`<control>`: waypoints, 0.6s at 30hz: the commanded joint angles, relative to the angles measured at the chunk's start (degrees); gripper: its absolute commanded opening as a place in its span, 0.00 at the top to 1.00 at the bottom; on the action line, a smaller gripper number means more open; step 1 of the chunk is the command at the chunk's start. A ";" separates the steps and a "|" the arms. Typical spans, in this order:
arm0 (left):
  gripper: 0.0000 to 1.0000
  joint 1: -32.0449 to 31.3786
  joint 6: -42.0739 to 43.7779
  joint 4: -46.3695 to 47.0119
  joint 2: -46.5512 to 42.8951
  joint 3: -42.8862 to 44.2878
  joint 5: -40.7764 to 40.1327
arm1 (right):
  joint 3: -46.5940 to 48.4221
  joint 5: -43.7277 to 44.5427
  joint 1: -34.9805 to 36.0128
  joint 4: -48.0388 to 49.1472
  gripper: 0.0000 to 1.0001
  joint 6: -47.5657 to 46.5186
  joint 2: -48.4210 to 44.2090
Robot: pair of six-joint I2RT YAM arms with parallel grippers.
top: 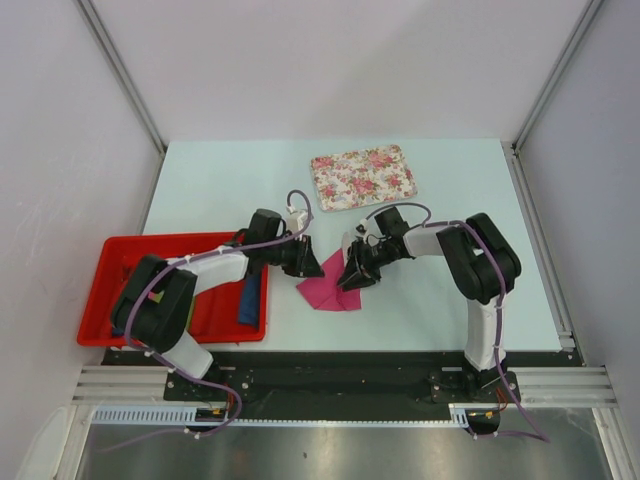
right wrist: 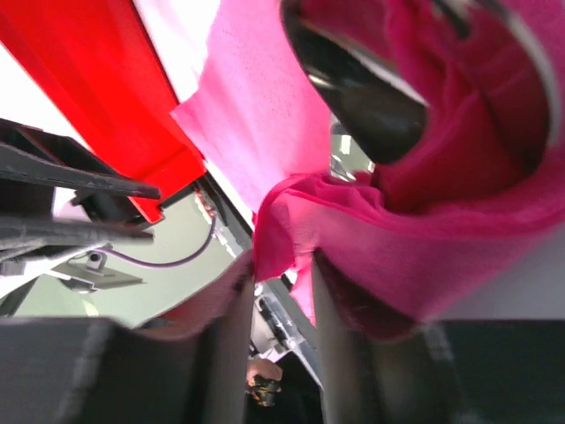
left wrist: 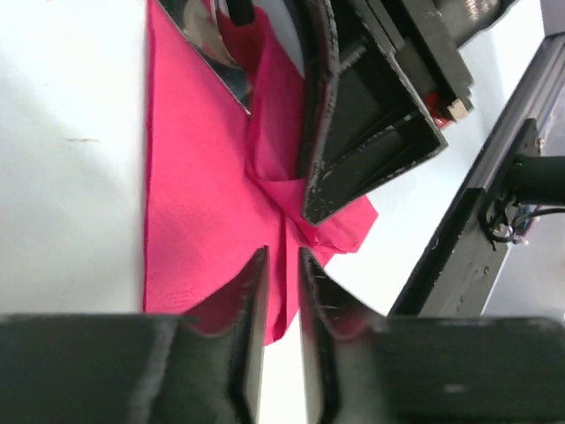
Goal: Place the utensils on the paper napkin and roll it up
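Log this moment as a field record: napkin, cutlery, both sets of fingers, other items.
paper napkin: magenta, on the table between the arms, one side lifted and folded over
utensil: shiny spoon-like piece inside the fold; others not discernible
right fingers: nearly closed, opening at the raised napkin edge
left fingers: narrow gap, low over the napkin; grip unclear
red tray: at left, holding a blue roll
floral mat: beyond the napkin, apart from it

Crumpled paper napkin [left wrist: 194, 221] seemingly hides most utensils [left wrist: 207, 35].
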 commanded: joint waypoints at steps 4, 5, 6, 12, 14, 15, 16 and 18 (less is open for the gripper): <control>0.58 0.29 -8.08 9.01 -1.99 -2.68 4.03 | 0.68 -1.26 -0.04 4.82 0.48 4.35 1.63; 0.57 0.29 -8.95 9.27 -1.03 -2.68 4.38 | 0.68 -1.26 -0.04 4.99 0.46 4.53 1.72; 0.56 0.38 -9.39 9.80 -0.59 -2.68 4.47 | 0.68 -1.35 -0.04 4.91 0.46 4.62 1.81; 0.56 0.20 -10.72 8.49 4.59 -0.75 3.60 | 0.15 -1.26 -0.22 5.43 0.57 5.32 1.98; 0.56 0.11 -10.54 7.35 5.47 -0.04 3.07 | -0.02 -1.08 -0.39 5.52 0.57 5.41 1.89; 0.56 0.03 -10.54 6.90 6.18 0.22 2.89 | -0.02 -1.08 -0.48 5.61 0.58 5.50 1.98; 0.56 0.03 -10.63 6.55 6.62 0.31 2.89 | -0.20 -1.08 -0.57 5.70 0.59 5.50 2.07; 0.57 -0.06 -10.98 6.46 6.97 0.22 2.89 | -0.20 -1.08 -0.75 5.61 0.59 5.50 2.07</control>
